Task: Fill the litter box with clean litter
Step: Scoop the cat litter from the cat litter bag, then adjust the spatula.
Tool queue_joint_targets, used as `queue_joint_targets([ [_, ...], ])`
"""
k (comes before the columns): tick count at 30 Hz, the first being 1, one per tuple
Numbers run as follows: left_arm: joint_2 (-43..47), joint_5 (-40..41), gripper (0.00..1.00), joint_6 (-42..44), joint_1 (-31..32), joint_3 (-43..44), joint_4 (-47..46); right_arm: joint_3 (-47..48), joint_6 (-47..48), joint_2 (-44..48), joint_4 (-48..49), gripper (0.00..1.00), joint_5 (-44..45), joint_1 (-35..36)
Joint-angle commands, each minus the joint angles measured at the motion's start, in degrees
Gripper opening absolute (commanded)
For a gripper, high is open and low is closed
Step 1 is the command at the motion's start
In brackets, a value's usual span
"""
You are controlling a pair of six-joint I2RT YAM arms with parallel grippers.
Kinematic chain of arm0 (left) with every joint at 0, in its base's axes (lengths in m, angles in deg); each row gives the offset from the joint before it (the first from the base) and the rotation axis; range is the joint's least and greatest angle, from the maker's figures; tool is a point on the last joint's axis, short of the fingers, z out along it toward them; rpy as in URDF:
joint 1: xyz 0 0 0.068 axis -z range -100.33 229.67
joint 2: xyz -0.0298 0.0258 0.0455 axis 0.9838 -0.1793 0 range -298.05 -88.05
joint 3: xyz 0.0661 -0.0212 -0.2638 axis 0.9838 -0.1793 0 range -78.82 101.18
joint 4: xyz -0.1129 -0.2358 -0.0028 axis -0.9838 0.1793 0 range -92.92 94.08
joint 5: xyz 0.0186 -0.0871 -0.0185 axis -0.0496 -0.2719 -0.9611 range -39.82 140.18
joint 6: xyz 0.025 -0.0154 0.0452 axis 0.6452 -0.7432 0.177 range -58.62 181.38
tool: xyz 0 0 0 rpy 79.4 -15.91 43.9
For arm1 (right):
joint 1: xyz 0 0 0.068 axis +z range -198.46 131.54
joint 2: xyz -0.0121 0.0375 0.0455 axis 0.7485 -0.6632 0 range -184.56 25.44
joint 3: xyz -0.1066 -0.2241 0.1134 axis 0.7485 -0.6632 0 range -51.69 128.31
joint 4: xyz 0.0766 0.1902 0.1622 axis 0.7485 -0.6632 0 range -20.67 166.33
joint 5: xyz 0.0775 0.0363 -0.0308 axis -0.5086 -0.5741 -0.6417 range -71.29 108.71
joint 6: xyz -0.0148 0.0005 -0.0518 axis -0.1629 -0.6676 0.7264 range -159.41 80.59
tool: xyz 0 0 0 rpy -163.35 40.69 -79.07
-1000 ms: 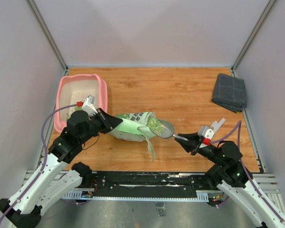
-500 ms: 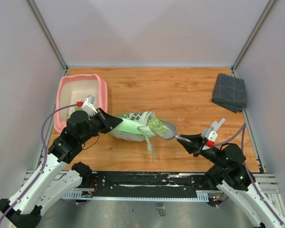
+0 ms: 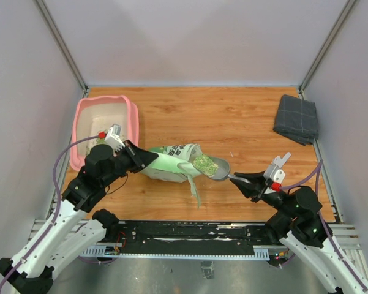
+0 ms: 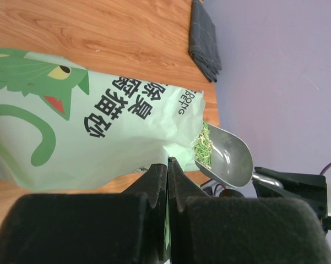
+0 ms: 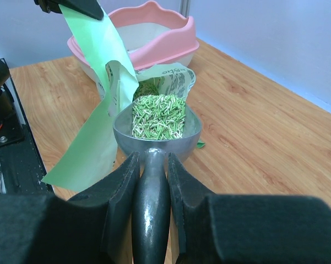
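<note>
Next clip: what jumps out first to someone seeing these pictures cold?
The green cat-print bag lying mid-table, its flap pinched by the left claw. At its mouth, the right claw grips a metal scoop heaped with green litter. The pink litter box sits at the far left.

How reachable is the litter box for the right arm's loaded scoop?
Probably yes, if lifted over: the litter bag and the left gripper pinching it sit between scoop and litter box.

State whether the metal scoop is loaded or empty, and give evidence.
Loaded. In the right wrist view the scoop carries a heap of green litter in its bowl, at the mouth of the bag.
</note>
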Motion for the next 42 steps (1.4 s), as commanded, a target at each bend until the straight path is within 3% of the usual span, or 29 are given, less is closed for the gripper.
queue_joint_targets([
  [1, 1.8, 0.2, 0.00, -0.8, -0.2, 0.4, -8.5, -1.9, -2.6, 0.2, 6.2, 0.01, -0.2, -0.7],
  [16, 3.4, 0.1, 0.00, -2.2, -0.2, -1.1, -9.1, -6.1, -5.6, 1.0, 18.1, 0.01, 0.8, -0.8],
  [20, 3.9, 0.6, 0.11, -2.0, -0.2, -1.6, -8.9, -6.9, -5.8, 1.0, 18.5, 0.01, 0.8, -0.8],
  [23, 4.6, 1.3, 0.12, -1.7, -0.2, -2.1, -8.7, -6.8, -5.8, 1.0, 18.8, 0.01, 0.9, -0.7],
  [29, 4.6, 1.7, 0.30, -1.3, -0.2, -1.8, -7.6, -7.5, -5.9, 0.8, 19.5, 0.01, 0.9, -0.8],
  [31, 4.3, 2.7, 0.33, 1.1, -0.2, -0.8, -6.1, -8.5, -6.4, 0.8, 20.2, 0.01, 0.8, -0.7],
  [37, 2.4, 3.3, 0.36, 20.5, -0.1, 7.3, -2.7, -9.3, -6.9, 0.9, 20.7, 0.01, 0.4, -0.7],
  [42, -3.7, -7.0, 0.28, 31.0, -0.2, 12.9, -3.1, -9.7, -7.1, 0.7, 21.3, 0.01, 0.2, -0.7],
])
